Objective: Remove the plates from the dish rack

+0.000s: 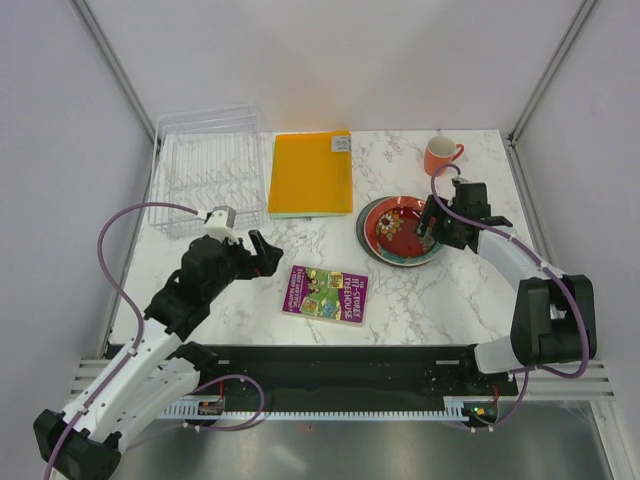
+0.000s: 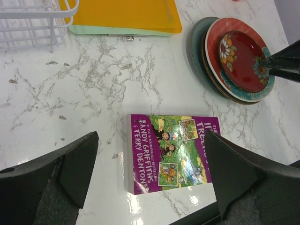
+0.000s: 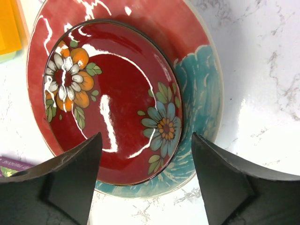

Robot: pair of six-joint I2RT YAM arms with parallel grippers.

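Lying between the open right fingers [image 3: 61,187], small red plate [image 3: 112,103] atop 3 others [image 3: 201,89]; left fingers [image 2: 47,178] open.

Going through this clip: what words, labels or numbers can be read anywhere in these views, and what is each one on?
"ANDY GRIFFITHS & TERRY DENTON": cover of the purple book, left wrist view.
"THE 117-STOREY TREEHOUSE": the same cover's title, top view.
White label on the orange folder: too small to read.
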